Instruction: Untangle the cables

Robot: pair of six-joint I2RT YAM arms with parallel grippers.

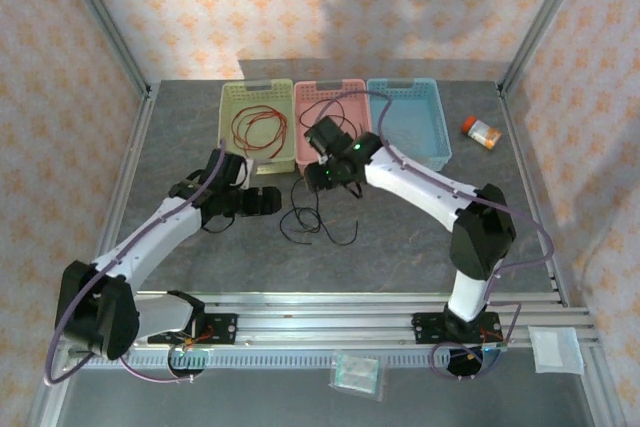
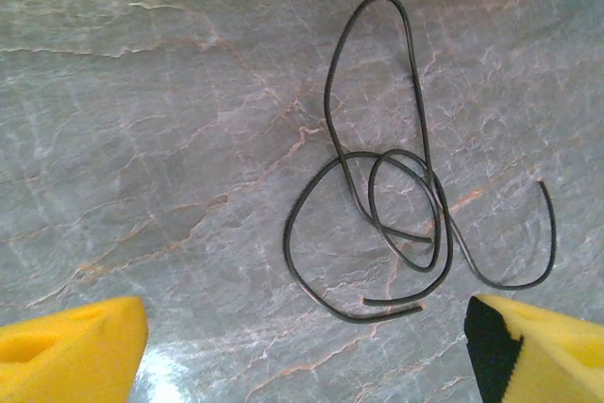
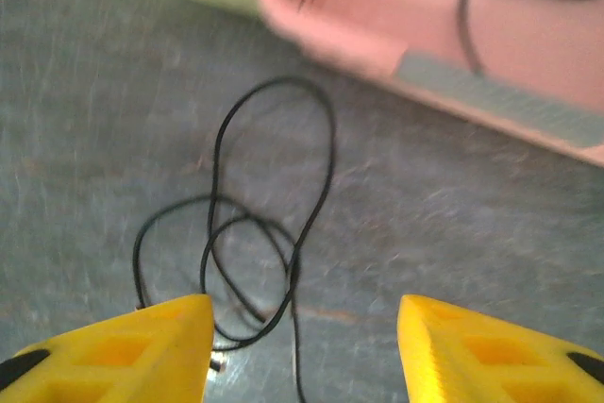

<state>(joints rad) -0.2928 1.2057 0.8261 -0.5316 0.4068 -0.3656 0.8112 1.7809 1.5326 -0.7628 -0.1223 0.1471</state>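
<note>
Two black cables lie on the grey table in loose crossing loops, all four ends free. My left gripper (image 1: 268,201) hovers just left of them, and in the left wrist view the cables lie ahead of the gripper (image 2: 307,351), whose jaws stand wide open and empty. My right gripper (image 1: 323,180) hangs over the cables' far side, by the pink basket (image 1: 345,92). In the right wrist view the gripper (image 3: 302,351) is open above the loops (image 3: 332,143), holding nothing. A red cable (image 1: 258,129) lies in the green basket (image 1: 232,97). Another black cable (image 3: 464,16) lies in the pink basket.
A blue basket (image 1: 410,117) stands to the right of the pink one. An orange bottle (image 1: 482,131) lies at the far right. A plastic bag (image 1: 357,372) and a white pad (image 1: 555,349) rest on the near rail.
</note>
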